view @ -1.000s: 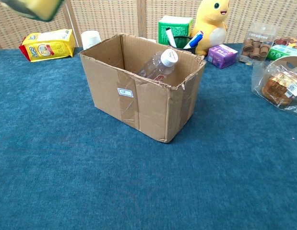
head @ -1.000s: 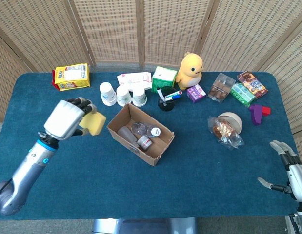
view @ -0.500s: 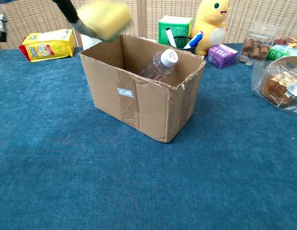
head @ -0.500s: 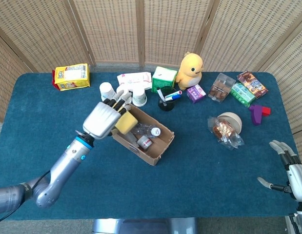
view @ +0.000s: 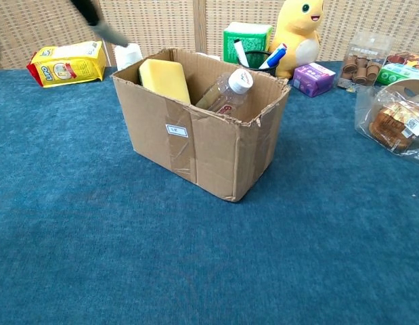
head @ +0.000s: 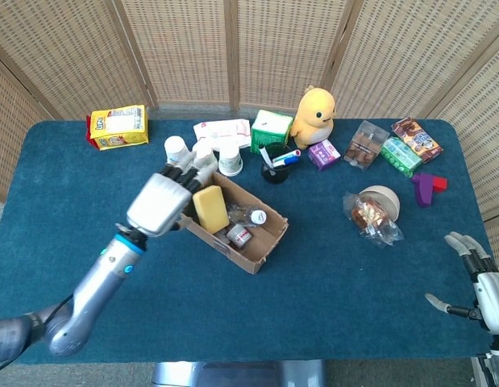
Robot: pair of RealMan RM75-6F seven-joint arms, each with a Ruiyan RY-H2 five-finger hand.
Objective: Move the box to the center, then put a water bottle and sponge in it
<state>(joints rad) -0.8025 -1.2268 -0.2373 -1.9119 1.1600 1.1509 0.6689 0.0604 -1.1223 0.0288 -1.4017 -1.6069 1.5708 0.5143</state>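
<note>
The cardboard box sits open near the table's middle. Inside it lies a clear water bottle with a white cap. A yellow sponge stands on edge in the box's left end. In the chest view the sponge leans inside the box, beside the bottle. My left hand hovers just left of the box with fingers spread, holding nothing. My right hand hovers open at the table's near right corner.
Behind the box stand paper cups, a green tissue box, a pen cup and a yellow duck plush. A yellow snack pack lies far left. Bagged bread and snacks lie to the right.
My left hand carried the sponge rightward over the box and let it go. The sponge now stands inside the box, and the hand has drawn back to the left. The right hand stayed still.
</note>
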